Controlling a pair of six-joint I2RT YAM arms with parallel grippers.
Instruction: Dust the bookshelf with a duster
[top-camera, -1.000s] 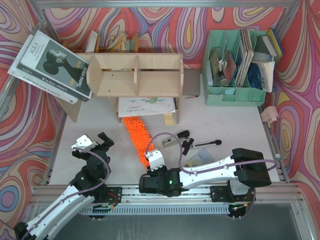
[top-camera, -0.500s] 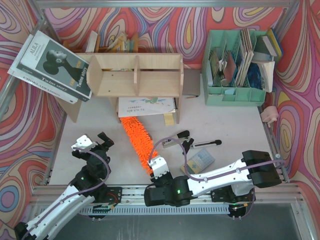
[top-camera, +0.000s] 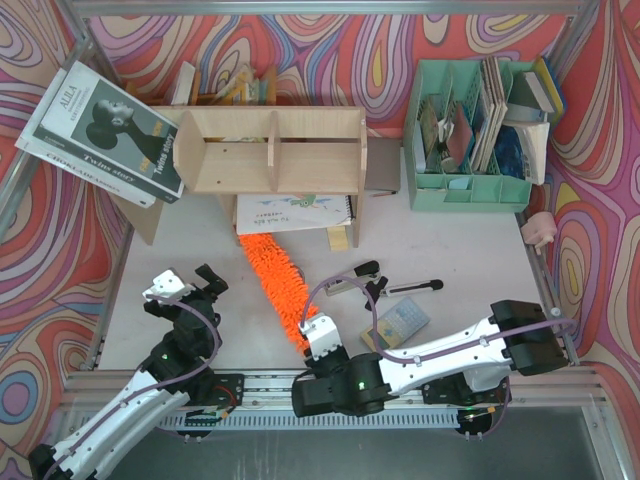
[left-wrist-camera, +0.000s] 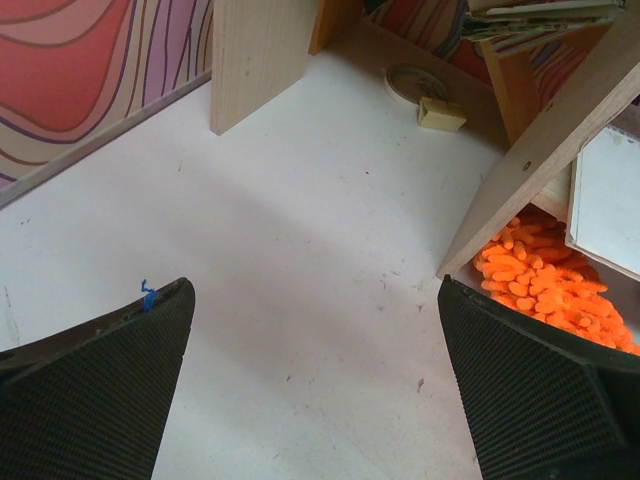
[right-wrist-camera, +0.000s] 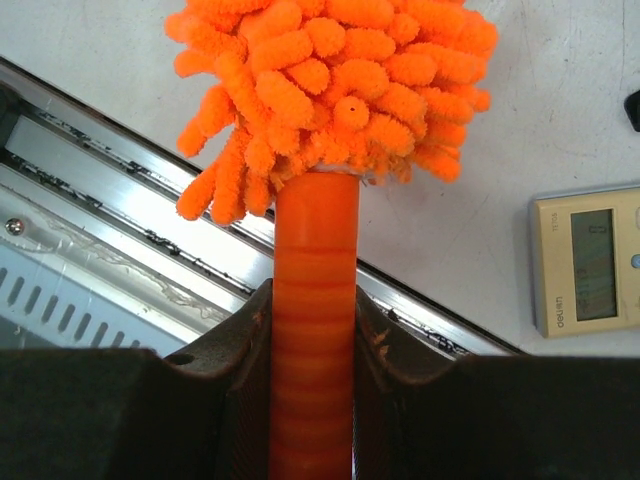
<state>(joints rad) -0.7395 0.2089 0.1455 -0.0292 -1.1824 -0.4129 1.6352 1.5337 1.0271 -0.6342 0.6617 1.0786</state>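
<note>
The orange fluffy duster (top-camera: 281, 286) lies slantwise on the white table, its far tip at the foot of the plywood bookshelf (top-camera: 270, 150). My right gripper (top-camera: 319, 341) is shut on the duster's handle just behind the shaggy head, by the near rail. In the right wrist view the handle (right-wrist-camera: 315, 250) runs between my right gripper (right-wrist-camera: 313, 305) jaws. My left gripper (top-camera: 203, 284) hangs open over bare table left of the duster, nothing in it. In the left wrist view, my left gripper (left-wrist-camera: 315, 340) faces the bookshelf's side panel (left-wrist-camera: 535, 160), the duster (left-wrist-camera: 540, 272) beside it.
A mint-green organizer (top-camera: 470, 135) full of papers stands back right. A calculator (top-camera: 403, 318), a stapler (top-camera: 350, 278) and a black tool (top-camera: 415, 287) lie right of the duster. Books (top-camera: 105, 135) lean at back left. A notebook (top-camera: 295, 213) lies under the shelf.
My right gripper has drawn back toward the near rail and slightly right with the handle; the duster's far tip has swung a little left. The left arm has not moved.
</note>
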